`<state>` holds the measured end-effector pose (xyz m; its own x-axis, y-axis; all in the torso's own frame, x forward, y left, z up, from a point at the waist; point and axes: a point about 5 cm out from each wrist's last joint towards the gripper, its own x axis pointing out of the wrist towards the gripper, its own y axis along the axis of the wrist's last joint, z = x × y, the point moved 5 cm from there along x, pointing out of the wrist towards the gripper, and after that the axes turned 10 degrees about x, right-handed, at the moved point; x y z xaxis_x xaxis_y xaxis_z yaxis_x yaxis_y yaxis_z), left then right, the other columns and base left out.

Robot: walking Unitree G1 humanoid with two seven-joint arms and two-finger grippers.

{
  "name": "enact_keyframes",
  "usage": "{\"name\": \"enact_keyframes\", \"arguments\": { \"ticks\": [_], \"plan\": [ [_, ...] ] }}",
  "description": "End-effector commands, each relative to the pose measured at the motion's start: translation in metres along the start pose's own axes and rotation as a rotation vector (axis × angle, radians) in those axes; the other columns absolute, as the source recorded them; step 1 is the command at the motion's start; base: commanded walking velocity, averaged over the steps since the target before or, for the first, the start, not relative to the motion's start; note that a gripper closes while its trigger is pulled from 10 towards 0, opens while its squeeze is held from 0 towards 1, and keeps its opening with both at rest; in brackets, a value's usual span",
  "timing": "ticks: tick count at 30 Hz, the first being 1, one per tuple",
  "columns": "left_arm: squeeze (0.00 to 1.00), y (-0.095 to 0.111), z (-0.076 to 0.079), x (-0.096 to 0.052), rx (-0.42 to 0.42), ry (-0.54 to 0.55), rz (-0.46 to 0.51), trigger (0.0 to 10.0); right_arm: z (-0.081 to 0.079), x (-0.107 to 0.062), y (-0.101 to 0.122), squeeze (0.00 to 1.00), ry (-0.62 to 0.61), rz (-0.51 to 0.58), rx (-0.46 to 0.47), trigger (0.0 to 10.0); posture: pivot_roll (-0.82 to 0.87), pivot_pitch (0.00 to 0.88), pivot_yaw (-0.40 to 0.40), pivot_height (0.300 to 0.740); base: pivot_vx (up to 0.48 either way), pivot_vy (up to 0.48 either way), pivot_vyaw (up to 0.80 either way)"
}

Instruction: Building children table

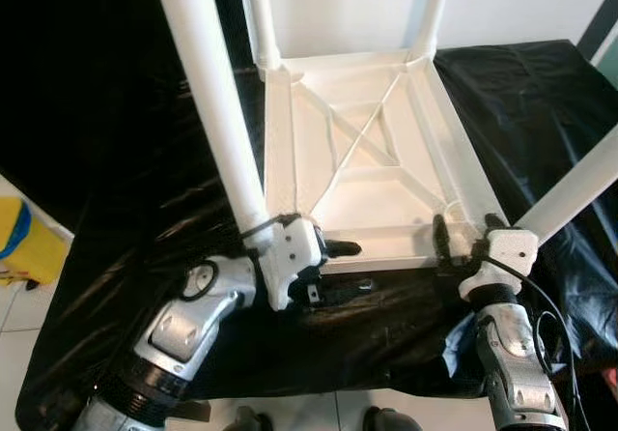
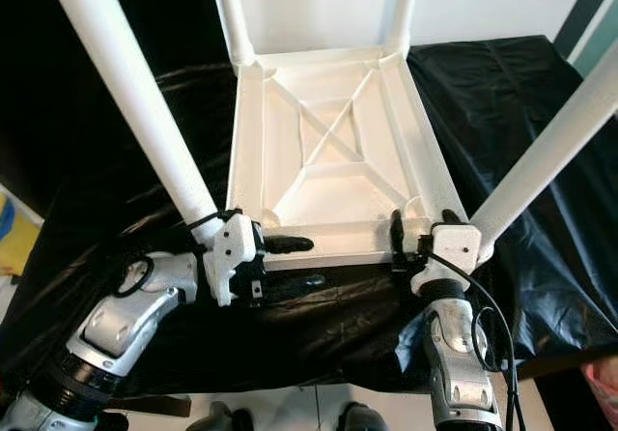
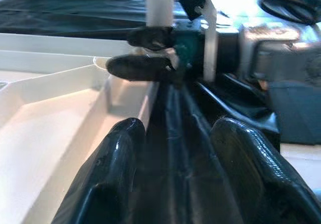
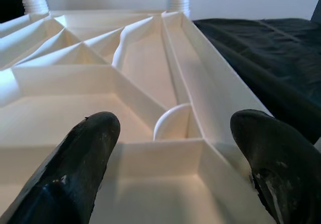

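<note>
Legs (image 1: 214,102) of the white children's table (image 2: 328,151) pointed upward, since it lay upside down on the black plastic sheet (image 1: 126,160) covering the tabletop. My left gripper (image 2: 290,262) sat at its near left corner, jaws parted, one finger over the frame rim. My right gripper (image 1: 452,245) reached over the near right corner, jaws spread wide, holding nothing.
</note>
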<state>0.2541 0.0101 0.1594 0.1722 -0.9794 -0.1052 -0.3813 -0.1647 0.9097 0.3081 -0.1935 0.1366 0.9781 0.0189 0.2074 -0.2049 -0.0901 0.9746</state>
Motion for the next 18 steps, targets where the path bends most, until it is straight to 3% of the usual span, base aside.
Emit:
{"name": "enact_keyframes", "arguments": {
  "ticks": [1,6,8,11,18],
  "plan": [
    [0.00,0.001,0.008,0.000,-0.031,0.018,-0.002,10.0,-0.013,0.000,-0.007,0.00,0.076,-0.033,-0.015,10.0,-0.14,0.167,0.053,0.740,0.000,0.000,0.00],
    [0.00,0.002,0.022,-0.010,-0.129,0.051,-0.008,10.0,-0.022,0.005,-0.008,0.00,0.132,-0.040,-0.033,10.0,-0.12,0.170,0.034,0.740,0.000,0.000,0.00],
    [0.00,0.002,0.022,-0.010,-0.129,0.051,-0.008,10.0,-0.022,0.005,-0.008,0.00,0.132,-0.040,-0.033,10.0,-0.12,0.170,0.034,0.740,0.000,0.000,0.00],
    [0.00,0.000,0.032,-0.027,-0.219,0.108,-0.041,10.0,-0.021,0.008,-0.009,0.00,0.145,-0.046,-0.038,10.0,-0.10,0.167,0.016,0.740,0.000,0.000,0.00],
    [0.00,-0.012,0.043,-0.055,-0.300,0.177,-0.102,10.0,-0.019,0.011,-0.010,0.00,0.161,-0.053,-0.036,10.0,-0.07,0.159,-0.005,0.740,0.000,0.000,0.00]
  ]
}}
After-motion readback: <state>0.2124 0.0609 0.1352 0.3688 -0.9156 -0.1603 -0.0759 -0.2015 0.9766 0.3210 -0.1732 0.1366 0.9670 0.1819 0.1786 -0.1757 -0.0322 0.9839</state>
